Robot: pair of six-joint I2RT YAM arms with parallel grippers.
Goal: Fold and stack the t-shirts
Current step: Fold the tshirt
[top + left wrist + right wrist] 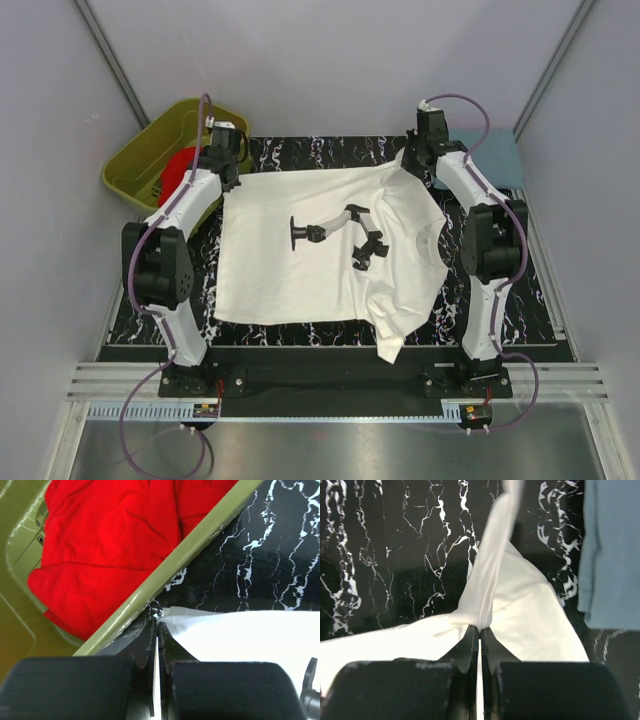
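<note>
Step in hand, as judged: the first fold of the white shirt (320,240), with its far edge taken at both ends. The left jaws are closed on the far left corner of the cloth, just beside the tub (135,170). The right jaws are closed on a pinch of cloth at the far right, by the far sleeve, where the fabric stands up in a narrow ridge. The next move calls for both arms to raise the far edge together and carry it toward the near side. Hold equal tension so that the edge stays straight and neither corner slips from the closed jaws. The white shirt lies spread on the black marbled counter (300,150), between the two arms, collar to the right and hem to the left. It is mostly flat, with a black mark on the chest. The near sleeve trails crumpled toward the near edge of the counter and will probably need tucking in. The red shirt (110,545) lies bunched and unfolded inside the tub, apart from the white one.
</note>
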